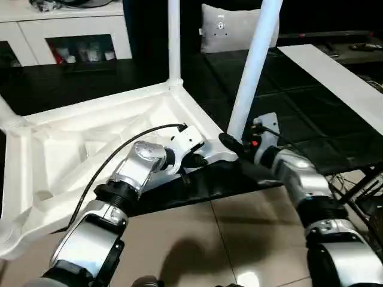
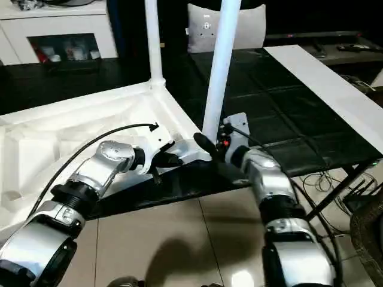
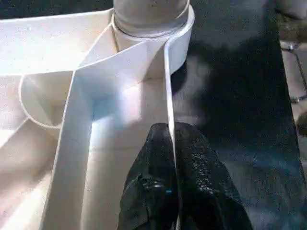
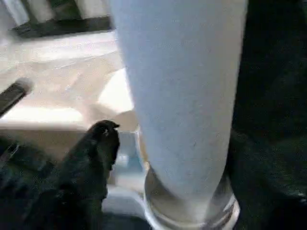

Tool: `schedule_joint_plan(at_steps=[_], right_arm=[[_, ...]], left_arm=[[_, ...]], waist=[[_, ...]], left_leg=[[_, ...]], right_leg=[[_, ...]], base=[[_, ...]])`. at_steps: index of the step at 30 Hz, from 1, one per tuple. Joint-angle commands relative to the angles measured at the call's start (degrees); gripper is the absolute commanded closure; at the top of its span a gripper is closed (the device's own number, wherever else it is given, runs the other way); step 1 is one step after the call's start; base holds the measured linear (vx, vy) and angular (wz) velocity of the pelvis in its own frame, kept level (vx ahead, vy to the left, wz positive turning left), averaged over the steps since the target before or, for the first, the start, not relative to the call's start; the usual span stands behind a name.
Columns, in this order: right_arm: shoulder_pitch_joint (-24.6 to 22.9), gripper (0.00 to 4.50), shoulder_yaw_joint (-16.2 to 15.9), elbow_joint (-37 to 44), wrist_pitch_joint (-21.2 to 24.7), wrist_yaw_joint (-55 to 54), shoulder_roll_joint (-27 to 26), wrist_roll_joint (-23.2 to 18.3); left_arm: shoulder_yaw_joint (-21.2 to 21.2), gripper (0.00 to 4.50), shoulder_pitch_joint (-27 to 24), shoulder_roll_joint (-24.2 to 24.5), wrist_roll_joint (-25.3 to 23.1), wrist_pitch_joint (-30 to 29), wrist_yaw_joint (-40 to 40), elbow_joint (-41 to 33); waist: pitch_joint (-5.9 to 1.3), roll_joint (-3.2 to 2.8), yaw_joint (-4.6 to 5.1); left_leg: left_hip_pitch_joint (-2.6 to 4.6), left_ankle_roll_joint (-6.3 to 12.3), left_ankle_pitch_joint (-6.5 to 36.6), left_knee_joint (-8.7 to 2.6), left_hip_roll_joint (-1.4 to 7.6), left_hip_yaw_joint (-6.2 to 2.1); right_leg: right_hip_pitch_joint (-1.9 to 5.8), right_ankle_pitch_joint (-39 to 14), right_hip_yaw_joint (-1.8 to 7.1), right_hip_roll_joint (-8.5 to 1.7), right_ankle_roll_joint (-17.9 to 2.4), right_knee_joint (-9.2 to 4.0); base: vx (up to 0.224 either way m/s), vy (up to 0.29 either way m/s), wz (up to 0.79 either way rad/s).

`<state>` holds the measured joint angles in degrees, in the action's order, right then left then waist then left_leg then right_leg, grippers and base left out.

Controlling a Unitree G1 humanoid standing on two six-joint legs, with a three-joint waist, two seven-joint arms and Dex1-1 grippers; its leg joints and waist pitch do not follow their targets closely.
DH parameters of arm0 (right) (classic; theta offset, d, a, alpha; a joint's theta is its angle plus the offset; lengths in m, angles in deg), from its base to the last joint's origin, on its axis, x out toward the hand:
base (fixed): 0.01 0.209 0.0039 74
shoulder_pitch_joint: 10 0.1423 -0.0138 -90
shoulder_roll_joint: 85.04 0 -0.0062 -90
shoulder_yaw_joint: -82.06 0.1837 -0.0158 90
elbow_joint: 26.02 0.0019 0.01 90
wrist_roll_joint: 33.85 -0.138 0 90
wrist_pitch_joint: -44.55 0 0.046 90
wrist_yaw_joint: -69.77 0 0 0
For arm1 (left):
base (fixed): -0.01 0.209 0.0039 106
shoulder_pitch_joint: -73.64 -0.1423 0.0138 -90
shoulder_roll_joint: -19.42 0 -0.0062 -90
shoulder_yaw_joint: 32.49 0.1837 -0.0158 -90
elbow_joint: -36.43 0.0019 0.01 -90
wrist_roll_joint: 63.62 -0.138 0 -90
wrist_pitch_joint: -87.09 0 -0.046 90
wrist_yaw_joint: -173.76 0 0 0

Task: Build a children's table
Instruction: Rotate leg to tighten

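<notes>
The children's table lies upside down, its white ribbed top [image 1: 90,137] facing up on a black mat. Four legs stand in corner sockets: a far one [image 1: 174,36], two at the left edge [image 1: 5,113], and the near-right leg [image 1: 254,66]. My left gripper [image 1: 200,160] is shut on the top's thin rim [image 3: 169,86], just short of the near-right socket [image 3: 148,19]. My right gripper [image 1: 239,146] sits at the base of that leg [image 4: 182,86]. It is open, the leg stands between its jaws, and a gap shows beside one finger [image 4: 96,158].
A white cabinet with glass doors [image 1: 72,36] stands at the back left. A flat white board [image 1: 335,72] lies on the right and a grey cushion [image 1: 230,27] behind. The black mat [image 1: 197,185] ends at pale floor tiles near me. Cables [image 1: 359,185] hang at the right.
</notes>
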<state>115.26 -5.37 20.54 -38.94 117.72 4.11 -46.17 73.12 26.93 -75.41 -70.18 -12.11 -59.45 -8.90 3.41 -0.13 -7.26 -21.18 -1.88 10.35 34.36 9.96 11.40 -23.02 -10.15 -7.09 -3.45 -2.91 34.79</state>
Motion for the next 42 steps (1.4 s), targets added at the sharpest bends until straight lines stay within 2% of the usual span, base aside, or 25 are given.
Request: schedule_joint_plan(at_steps=[1, 3, 6, 7, 10, 13, 15, 21, 24, 33, 36, 41, 42], right_arm=[[-0.9, 0.60, -1.4, 2.8, -0.3, 6.2, 1.4, -0.9], [-2.0, 0.38, -2.0, 4.3, -0.7, 10.9, 3.9, -0.9], [-2.9, 0.38, -2.9, 5.5, -1.9, 15.4, 6.3, -0.8], [-3.7, 0.38, -4.1, 6.8, -2.2, 20.6, 8.6, -1.0], [-4.1, 0.38, -5.3, 7.6, -3.5, 24.1, 10.2, -0.9], [-4.1, 0.72, -7.3, 7.8, -5.3, 30.4, 12.1, -0.4], [-4.1, 0.85, -8.0, 7.9, -5.5, 32.5, 12.5, -0.4], [-3.6, 1.27, -11.8, 8.5, -3.0, 40.2, 13.5, -0.1], [-3.2, 1.61, -12.5, 7.8, -3.3, 41.7, 13.3, -0.2], [-1.9, 2.35, -12.6, 3.7, -5.3, 42.0, 11.1, -0.2], [-2.1, 2.44, -12.5, 3.1, -5.3, 42.5, 10.8, -0.4], [-3.7, 2.54, -9.8, 3.9, -2.3, 41.9, 9.9, -3.6], [-4.1, 2.54, -9.0, 4.8, -0.2, 37.6, 9.1, -3.5]], left_arm=[[1.3, 4.50, 0.3, 1.6, -1.1, 3.5, -2.6, -1.6], [2.2, 4.50, 0.0, 3.1, -1.1, 5.5, -5.6, -1.6], [2.9, 4.50, -0.4, 4.6, -0.8, 8.4, -9.4, -1.6], [3.6, 4.50, -0.7, 5.9, 0.0, 11.0, -13.5, -1.8], [4.6, 4.50, -1.1, 7.3, 0.4, 13.4, -17.5, -2.3], [6.7, 4.50, -1.6, 9.3, 0.9, 17.0, -23.9, -3.3], [7.2, 4.50, -1.7, 9.8, 1.0, 18.1, -25.4, -3.5], [8.2, 4.50, -1.3, 11.3, 1.1, 20.4, -30.7, -3.5], [8.3, 4.50, -1.1, 11.4, 1.4, 20.5, -31.6, -3.6], [8.0, 4.50, -1.2, 10.7, 2.0, 20.6, -32.3, -3.7], [7.7, 4.50, -1.3, 10.5, 2.4, 19.9, -32.2, -3.7], [5.6, 4.50, -1.6, 9.3, 4.3, 12.8, -29.9, -4.9], [4.6, 4.50, -1.4, 8.3, 4.5, 7.8, -27.1, -5.8]], waist=[[-4.38, 0.34, -0.50], [-4.39, 0.30, -1.08], [-4.39, 0.28, -1.50], [-4.29, 0.25, -1.51], [-4.35, 0.21, -1.90], [-4.29, 0.17, -2.42], [-4.32, 0.13, -2.78], [-4.21, 0.21, -3.37], [-4.28, 0.18, -3.66], [-4.29, 0.32, -3.62], [-4.31, 0.27, -3.60], [-4.33, 0.14, -3.61], [-4.32, 0.19, -3.59]], left_leg=[[0.48, 5.54, 8.1, -3.26, 3.89, -2.06], [0.56, 5.64, 8.3, -3.22, 3.92, -2.08], [0.64, 5.43, 8.5, -3.24, 3.97, -2.09], [0.67, 5.34, 8.8, -3.29, 4.02, -2.11], [0.77, 5.16, 9.1, -3.25, 4.10, -2.03], [0.85, 4.83, 9.8, -3.35, 4.27, -2.12], [0.91, 4.86, 9.8, -3.32, 4.30, -2.08], [1.00, 4.38, 10.6, -3.43, 4.37, -2.19], [1.13, 4.01, 10.5, -3.46, 4.52, -2.22], [0.93, 4.04, 10.0, -3.42, 4.40, -2.21], [0.98, 3.97, 10.1, -3.42, 4.39, -2.20], [1.05, 4.10, 9.9, -3.38, 4.47, -2.20], [1.07, 4.00, 9.7, -3.41, 4.49, -2.15]], right_leg=[[3.71, -15.7, 4.05, -6.57, -6.5, -5.24], [3.58, -16.8, 3.93, -6.48, -5.7, -5.36], [3.45, -17.5, 3.89, -6.50, -5.6, -5.40], [3.37, -17.9, 3.89, -6.48, -5.5, -5.41], [3.28, -18.3, 3.97, -6.60, -5.6, -5.48], [3.16, -19.6, 4.03, -6.75, -5.6, -5.49], [3.09, -19.2, 4.06, -6.69, -6.0, -5.42], [3.09, -21.6, 3.99, -6.81, -5.6, -5.62], [2.99, -21.3, 4.08, -6.84, -5.7, -5.53], [3.05, -21.3, 4.02, -6.77, -5.5, -5.43], [3.05, -21.6, 3.99, -6.81, -5.5, -5.49], [3.04, -20.8, 4.04, -6.82, -6.0, -5.42], [3.11, -20.7, 4.06, -6.77, -6.2, -5.42]], base=[[0.000, 0.000, 0.00], [0.000, 0.000, 0.00], [0.000, 0.000, 0.00], [0.000, 0.000, 0.00], [0.000, 0.000, 0.00], [0.000, 0.000, 0.00], [0.000, 0.000, 0.00], [0.000, 0.000, 0.00], [0.000, 0.000, 0.00], [0.000, 0.000, 0.00], [0.000, 0.000, 0.00], [0.000, 0.000, 0.00], [0.000, 0.000, 0.00]])
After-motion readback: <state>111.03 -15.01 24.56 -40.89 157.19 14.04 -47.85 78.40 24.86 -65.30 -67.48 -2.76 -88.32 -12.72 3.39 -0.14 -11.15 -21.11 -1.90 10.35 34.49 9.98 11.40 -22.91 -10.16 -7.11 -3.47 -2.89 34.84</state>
